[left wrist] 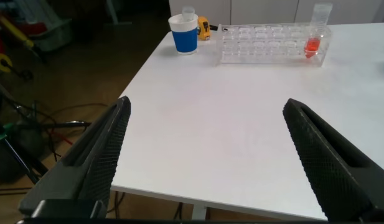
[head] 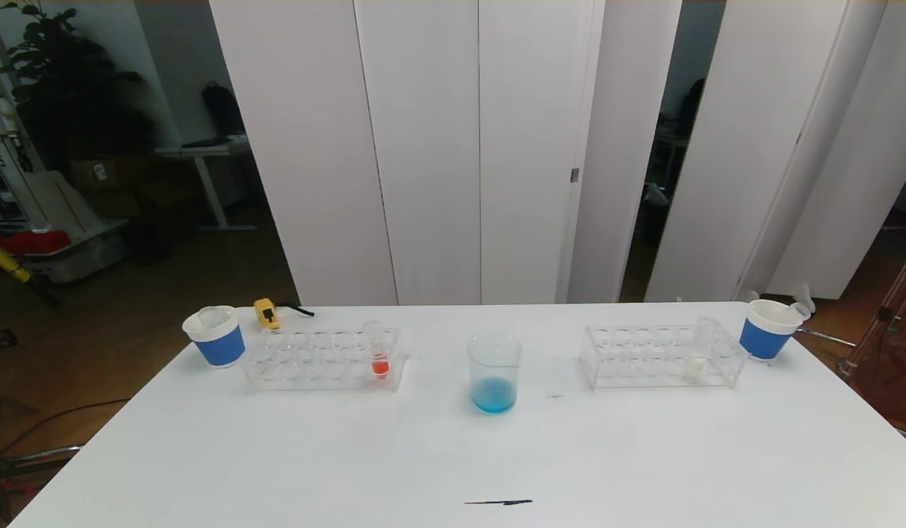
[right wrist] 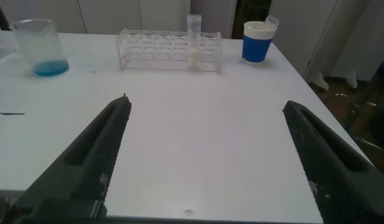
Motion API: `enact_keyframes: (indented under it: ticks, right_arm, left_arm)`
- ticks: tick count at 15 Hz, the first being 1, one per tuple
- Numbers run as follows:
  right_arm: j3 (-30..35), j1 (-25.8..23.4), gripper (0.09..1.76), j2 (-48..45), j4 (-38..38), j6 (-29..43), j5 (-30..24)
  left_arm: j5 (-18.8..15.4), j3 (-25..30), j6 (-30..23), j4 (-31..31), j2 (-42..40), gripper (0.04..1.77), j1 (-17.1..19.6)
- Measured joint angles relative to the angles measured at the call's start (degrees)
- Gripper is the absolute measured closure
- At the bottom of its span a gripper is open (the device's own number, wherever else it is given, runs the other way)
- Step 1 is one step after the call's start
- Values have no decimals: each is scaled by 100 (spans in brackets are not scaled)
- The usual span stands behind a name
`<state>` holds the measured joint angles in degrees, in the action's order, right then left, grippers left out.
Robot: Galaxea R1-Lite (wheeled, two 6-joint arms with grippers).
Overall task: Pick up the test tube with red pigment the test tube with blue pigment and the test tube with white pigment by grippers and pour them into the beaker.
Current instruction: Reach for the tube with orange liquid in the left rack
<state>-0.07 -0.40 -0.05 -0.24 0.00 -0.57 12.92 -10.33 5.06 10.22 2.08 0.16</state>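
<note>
At counter centre the beaker (head: 494, 374) held blue liquid; red tube (head: 379, 350) and white tube (head: 698, 349) remained racked; left end effector (left wrist: 207, 155) and right end effector (right wrist: 207, 155) gaped wide, empty.

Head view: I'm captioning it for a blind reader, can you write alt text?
A clear beaker holding blue liquid stands mid-table between two clear racks: the left rack holds a tube of red liquid, the right rack a tube of white liquid. A blue-banded paper cup stands at each far end.
</note>
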Motion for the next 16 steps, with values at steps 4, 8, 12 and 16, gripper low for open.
enact_keyframes:
  ticks: [4,8,12,16]
  right_arm:
    - [0,-1,10,0,0,0,0]
    - [0,0,10,0,0,0,-2]
    - [0,-1,10,0,2,0,-2]
    - [0,-4,10,0,2,0,-2]
  left_arm:
    - [-883,471,-396,-291,-199,6,0]
    - [-1268,772,-429,-501,-222,6,0]
    - [-1281,853,-446,-672,-224,6,0]
    - [-1292,1006,-455,-1044,-224,6,0]
